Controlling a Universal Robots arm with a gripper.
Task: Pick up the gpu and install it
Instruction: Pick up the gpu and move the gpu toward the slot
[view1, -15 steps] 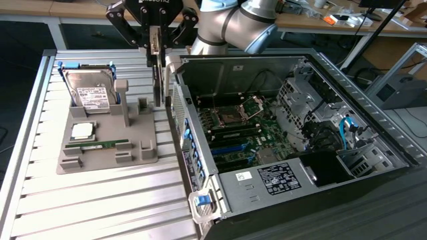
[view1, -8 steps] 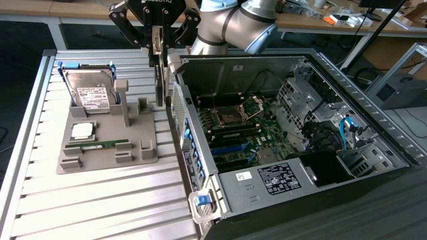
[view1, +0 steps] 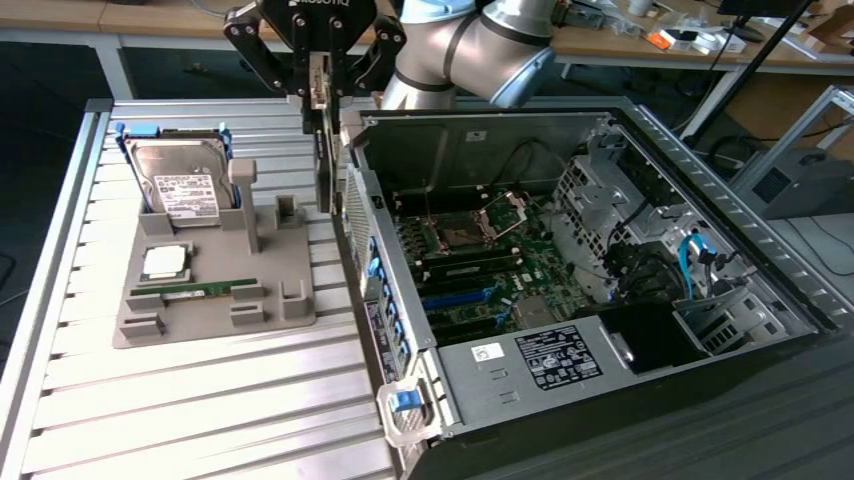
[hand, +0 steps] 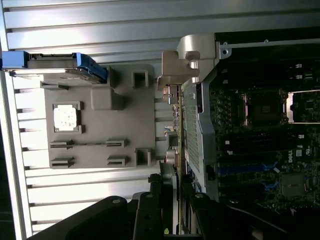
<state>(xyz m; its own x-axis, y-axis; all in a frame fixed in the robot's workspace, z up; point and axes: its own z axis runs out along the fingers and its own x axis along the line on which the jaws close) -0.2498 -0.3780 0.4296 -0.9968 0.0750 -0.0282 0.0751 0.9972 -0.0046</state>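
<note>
Gpu (view1: 323, 160) held in pincer (view1: 318, 95), off the tray.
Pincer is clamped on the card's top edge. The card hangs vertical, edge-on, between grey parts tray (view1: 200, 310) and open PC case (view1: 467, 150), above the worktop (view1: 200, 400). Likely light, stiff and fragile: hold by board edges, not components or contacts.

Exterior view looks down across fixture (view1: 200, 315) and open case (view1: 467, 150); wrist view overlooks both closer.
</note>
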